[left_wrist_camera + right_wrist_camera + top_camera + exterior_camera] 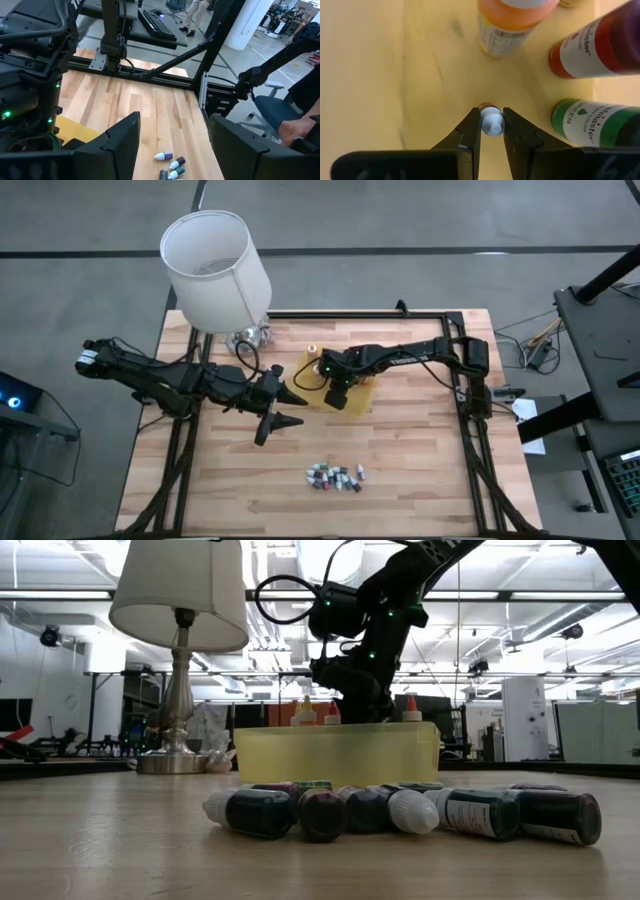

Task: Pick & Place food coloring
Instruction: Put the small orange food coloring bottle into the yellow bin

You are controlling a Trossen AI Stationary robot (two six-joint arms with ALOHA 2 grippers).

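Right end effector point(492, 131) pinches a tiny vial point(491, 121) standing upright, point up, low over the yellow tray point(362, 395) beside bigger bottles point(585, 122), while the left end effector point(285, 407) waits open nearby.

A yellow tray point(335, 753) stands mid-table. Just before it lies a row of small vials point(400, 810) on their sides. Behind its wall, bottle tips point(305, 712) rise. An arm point(365, 640) reaches down into it. Left of it stands a lamp point(180, 650).
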